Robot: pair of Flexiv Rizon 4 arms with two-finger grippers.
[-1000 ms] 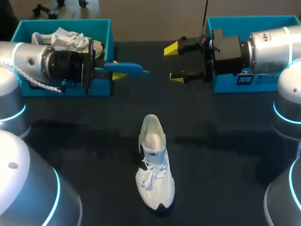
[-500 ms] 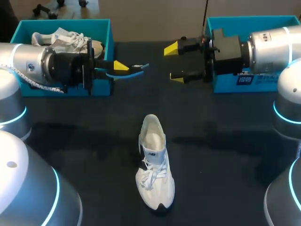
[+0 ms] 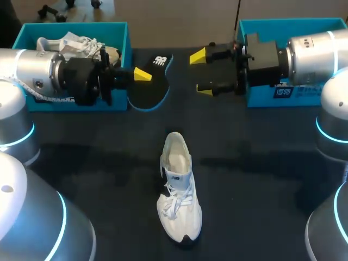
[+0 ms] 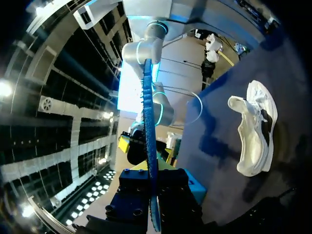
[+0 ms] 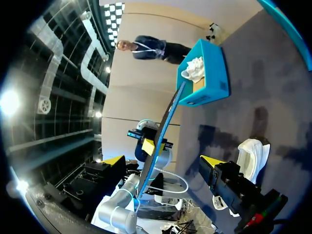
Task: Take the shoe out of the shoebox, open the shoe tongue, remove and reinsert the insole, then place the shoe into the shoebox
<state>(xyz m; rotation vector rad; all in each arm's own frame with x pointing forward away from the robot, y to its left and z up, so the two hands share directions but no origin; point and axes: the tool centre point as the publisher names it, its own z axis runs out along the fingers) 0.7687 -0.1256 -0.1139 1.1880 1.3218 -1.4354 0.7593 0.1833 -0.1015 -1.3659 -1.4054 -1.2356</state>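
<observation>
Left jaws first: they're clamped on the insole [image 3: 149, 87], one yellow tip [image 3: 142, 74] pressed on its dark upper face, the other hidden underneath. The insole hangs in the air just beside the near corner of the left shoebox [image 3: 117, 32], blue-edged, its broad face turned up to the head camera. Over to the left wrist view, and the insole [image 4: 148, 146] shows edge-on, rising straight out from between the black finger blocks. The left arm [image 3: 38, 76] lies level across the front of that box.

Centre of the desk [image 3: 261, 179]: the white shoe [image 3: 178, 190] sits on its sole, laces and toe toward the near edge, heel opening toward the boxes, well apart from both arms.

Right jaws now: spread wide, gripping nothing, touching nothing, facing the insole across a gap. The right wrist view has the insole [image 5: 163, 131] ahead of them, edge-on, not in contact.

Boxes: the left shoebox holds a second white shoe [image 3: 76, 43]. The right shoebox [image 3: 283, 24] is largely covered by the right arm [image 3: 310, 54], so what's inside it can't be made out.
</observation>
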